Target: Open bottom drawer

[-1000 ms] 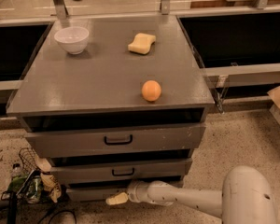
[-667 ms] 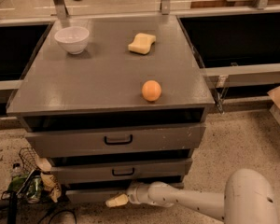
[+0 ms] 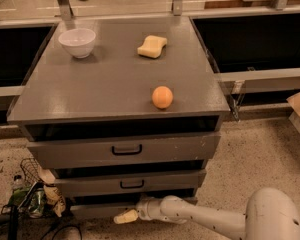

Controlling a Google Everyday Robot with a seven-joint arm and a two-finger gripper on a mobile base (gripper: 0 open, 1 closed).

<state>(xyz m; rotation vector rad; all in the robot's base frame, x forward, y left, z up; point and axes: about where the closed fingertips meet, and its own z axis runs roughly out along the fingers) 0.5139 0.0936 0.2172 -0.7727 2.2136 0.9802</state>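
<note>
The table [image 3: 105,79] is a grey cabinet with a flat, bare-looking top that overhangs its drawers. Three things lie on it, well apart from one another. A white bowl [image 3: 77,42] stands upright near the far left corner. A yellow sponge [image 3: 152,46] lies flat toward the far edge, right of the middle. An orange [image 3: 162,97] rests near the front edge, right of centre. The table stands on a speckled floor [image 3: 260,159]. The tool [image 3: 126,216] sits low, just above the floor, in front of the bottom drawer [image 3: 95,210] at the table's foot.
</note>
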